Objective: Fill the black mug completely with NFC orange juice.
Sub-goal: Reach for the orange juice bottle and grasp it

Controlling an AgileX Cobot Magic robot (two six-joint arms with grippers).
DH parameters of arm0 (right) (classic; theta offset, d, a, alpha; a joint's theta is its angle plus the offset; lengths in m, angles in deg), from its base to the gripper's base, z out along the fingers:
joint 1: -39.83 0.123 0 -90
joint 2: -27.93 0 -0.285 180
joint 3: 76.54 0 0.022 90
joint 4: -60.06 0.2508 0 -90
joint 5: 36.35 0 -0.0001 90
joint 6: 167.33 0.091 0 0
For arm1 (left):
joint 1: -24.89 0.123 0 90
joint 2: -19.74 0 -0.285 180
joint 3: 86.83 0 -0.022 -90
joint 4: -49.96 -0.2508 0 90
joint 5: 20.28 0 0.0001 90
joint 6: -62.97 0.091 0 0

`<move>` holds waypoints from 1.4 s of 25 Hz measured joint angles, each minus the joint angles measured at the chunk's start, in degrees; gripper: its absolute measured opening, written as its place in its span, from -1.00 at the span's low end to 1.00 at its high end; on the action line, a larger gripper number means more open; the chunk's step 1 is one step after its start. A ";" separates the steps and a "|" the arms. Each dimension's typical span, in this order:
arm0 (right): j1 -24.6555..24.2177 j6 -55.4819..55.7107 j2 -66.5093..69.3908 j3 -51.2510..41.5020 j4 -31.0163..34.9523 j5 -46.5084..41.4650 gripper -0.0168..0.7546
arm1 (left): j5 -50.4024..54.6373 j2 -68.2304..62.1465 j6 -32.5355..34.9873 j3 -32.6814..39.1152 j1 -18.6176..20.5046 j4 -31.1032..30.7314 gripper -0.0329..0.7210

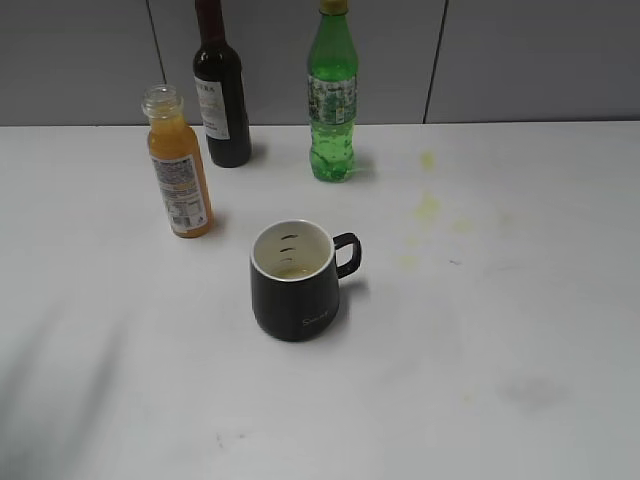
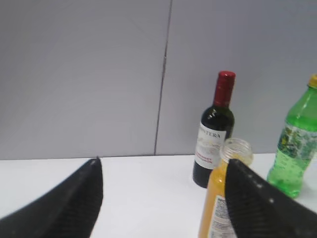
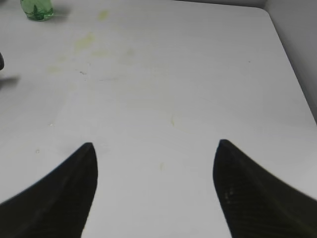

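Observation:
The black mug (image 1: pixel 296 283) stands mid-table, handle to the right, with a little pale liquid at the bottom of its white inside. The uncapped bottle of NFC orange juice (image 1: pixel 178 168) stands upright to the mug's back left. In the left wrist view that bottle (image 2: pixel 222 193) sits partly behind the right finger of my open, empty left gripper (image 2: pixel 161 163). My right gripper (image 3: pixel 154 144) is open and empty over bare table. Neither gripper shows in the exterior view.
A dark wine bottle (image 1: pixel 221 90) and a tall green soda bottle (image 1: pixel 332 95) stand at the back by the grey wall; both show in the left wrist view (image 2: pixel 214 131) (image 2: pixel 296 148). Yellowish stains (image 1: pixel 427 205) mark the white table right of the mug.

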 joint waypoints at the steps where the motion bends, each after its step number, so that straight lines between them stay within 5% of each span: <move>1: 0.00 0.00 0.00 0.00 0.00 0.00 0.48 | -2.35 -3.42 0.00 0.00 -1.14 -0.06 0.65; 8: 0.00 0.00 0.00 0.00 0.00 0.00 0.48 | -19.37 -26.93 -0.06 -0.01 -7.07 -3.16 0.65; 15: 0.00 0.00 0.00 0.00 0.00 0.00 0.48 | -30.40 -46.14 -0.45 -2.42 -7.93 -6.37 0.75; 35: 0.00 0.00 0.00 0.00 0.00 0.00 0.48 | -28.23 -69.85 -0.92 -29.15 -8.00 -10.54 0.78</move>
